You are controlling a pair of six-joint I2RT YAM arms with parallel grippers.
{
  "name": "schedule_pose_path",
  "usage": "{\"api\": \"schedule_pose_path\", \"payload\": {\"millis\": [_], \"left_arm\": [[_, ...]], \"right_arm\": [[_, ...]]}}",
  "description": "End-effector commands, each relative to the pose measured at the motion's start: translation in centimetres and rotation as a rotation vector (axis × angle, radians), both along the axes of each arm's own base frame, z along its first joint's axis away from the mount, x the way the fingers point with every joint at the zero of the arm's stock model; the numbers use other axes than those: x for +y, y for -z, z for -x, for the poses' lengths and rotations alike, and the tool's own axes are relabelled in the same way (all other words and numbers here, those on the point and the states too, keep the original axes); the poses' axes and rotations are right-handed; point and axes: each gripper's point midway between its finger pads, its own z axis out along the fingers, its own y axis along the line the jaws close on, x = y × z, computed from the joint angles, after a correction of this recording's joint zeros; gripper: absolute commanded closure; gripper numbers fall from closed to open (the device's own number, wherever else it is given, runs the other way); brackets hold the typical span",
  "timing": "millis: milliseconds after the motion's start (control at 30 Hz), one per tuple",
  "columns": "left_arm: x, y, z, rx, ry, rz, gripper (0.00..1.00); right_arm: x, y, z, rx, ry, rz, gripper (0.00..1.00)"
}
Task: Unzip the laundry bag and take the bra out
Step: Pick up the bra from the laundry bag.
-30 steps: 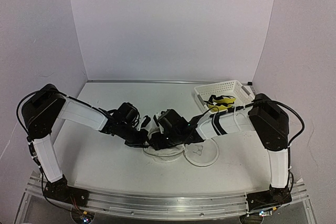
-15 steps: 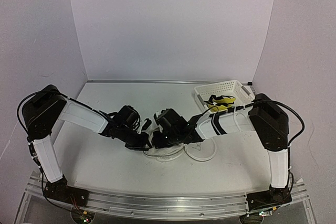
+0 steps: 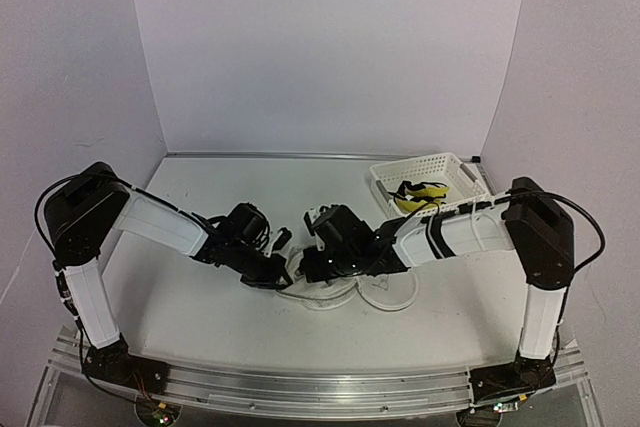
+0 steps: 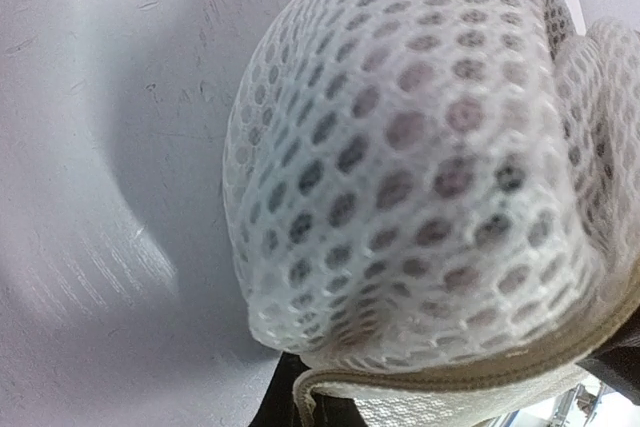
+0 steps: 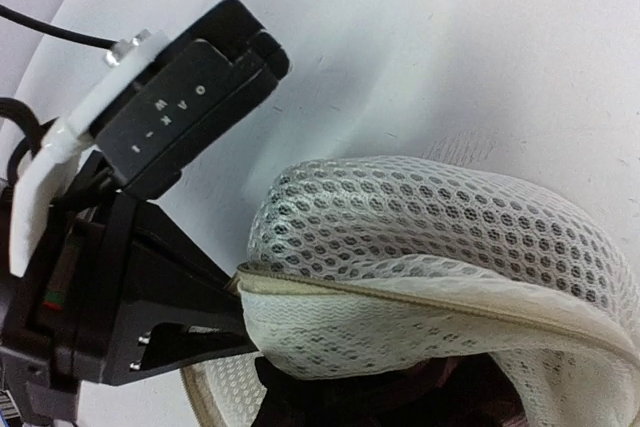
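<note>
Laundry bag (image 3: 322, 293) is found on the table (image 3: 200, 327) near its middle, a little toward the near edge, with the 2 hands side by side over it. The left hand (image 3: 284, 275) is clamped on the bag's left rim, where the beige zip edge (image 5: 400, 299) begins; the mesh is bulged upward above that edge. The right hand (image 3: 312, 269) is closed together at the bag's opening, but what is pinched there cannot be told. A flat round white panel (image 3: 390, 295) is seen touching the bag's right side. Bare table is seen to the left, behind and in front. A perforated white basket (image 3: 445, 163) is placed well apart at the back right corner, beside the wall.
</note>
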Motion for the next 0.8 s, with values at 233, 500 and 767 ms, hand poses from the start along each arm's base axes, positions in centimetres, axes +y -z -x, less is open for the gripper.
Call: {"api": "schedule_pose_path", "payload": {"millis": [233, 500, 767], "left_arm": [[0.1, 0.4, -0.1, -0.012, -0.001, -0.012, 1.0], [0.2, 0.6, -0.4, -0.03, -0.003, -0.024, 1.0], [0.7, 0.9, -0.6, -0.056, 0.005, -0.063, 1.0]], "right_arm": [[-3.0, -6.4, 0.0, -0.09, 0.032, -0.13, 1.0], [-6.8, -6.7, 0.1, -0.089, 0.084, -0.15, 1.0], [-9.9, -7.2, -0.4, -0.089, 0.15, -0.179, 1.0]]}}
